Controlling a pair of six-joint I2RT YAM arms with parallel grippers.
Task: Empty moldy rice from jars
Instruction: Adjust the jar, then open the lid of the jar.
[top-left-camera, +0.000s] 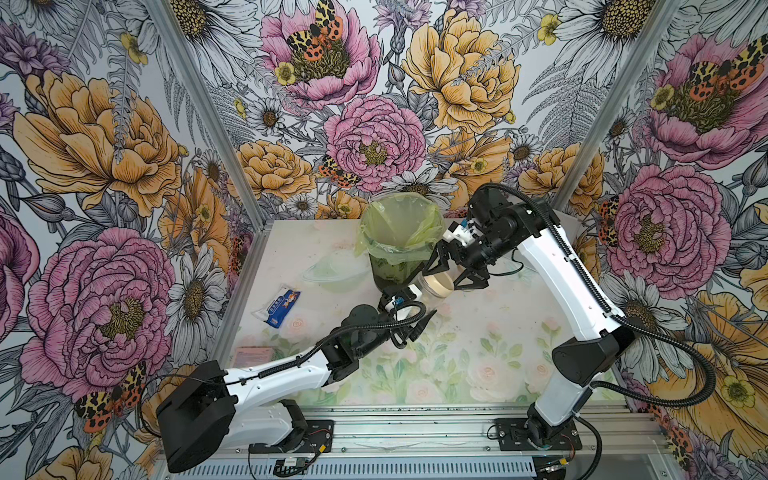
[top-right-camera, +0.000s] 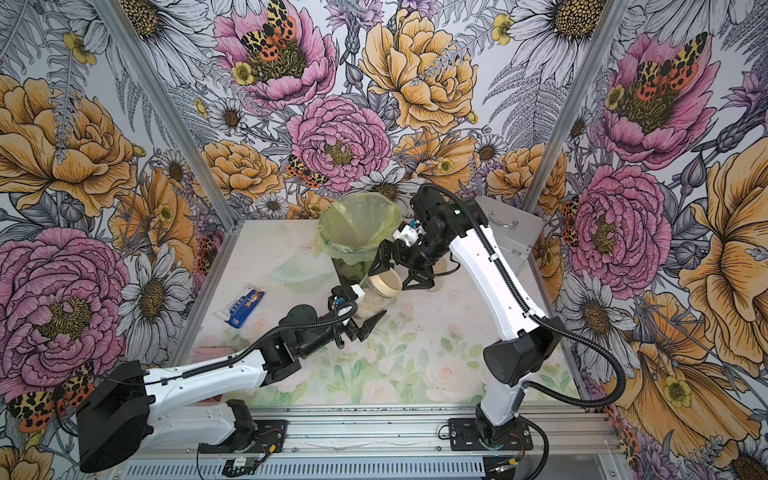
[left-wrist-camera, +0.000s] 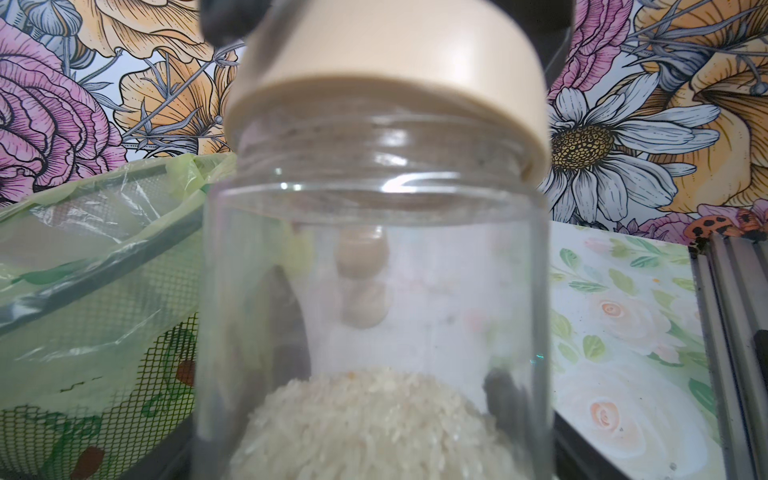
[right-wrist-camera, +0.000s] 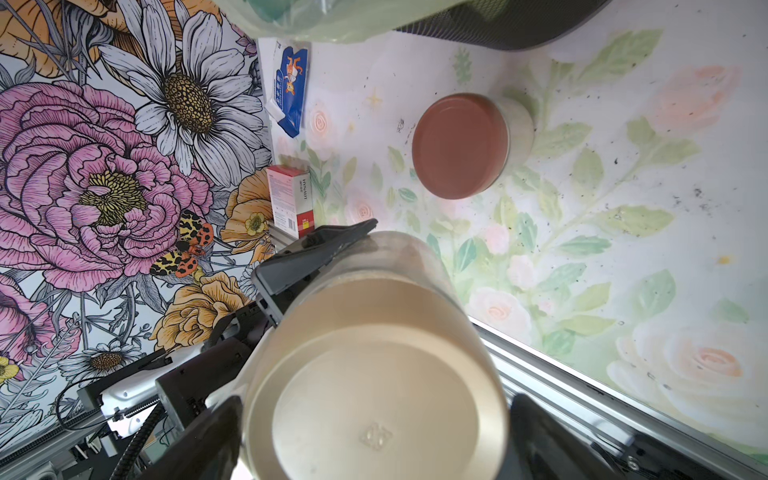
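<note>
My left gripper (top-left-camera: 415, 307) is shut on a clear glass jar (top-left-camera: 432, 293), held tilted above the table beside the bin. Moldy rice (left-wrist-camera: 374, 424) lies heaped in the jar's lower part and also shows in a top view (top-right-camera: 368, 309). The jar's beige lid (top-left-camera: 439, 284) is on. My right gripper (right-wrist-camera: 374, 432) is open and straddles this lid, one finger (right-wrist-camera: 216, 436) against its rim and the other a little off it. A second jar with a reddish-brown lid (right-wrist-camera: 459, 145) stands on the table below.
The dark mesh bin with a yellow-green bag (top-left-camera: 374, 232) stands at the back centre, right next to the held jar. Left of it lie a clear plastic bowl (top-left-camera: 332, 274), a blue-white packet (top-left-camera: 277, 305) and a pink box (right-wrist-camera: 289, 199). A metal case (top-right-camera: 507, 232) sits back right.
</note>
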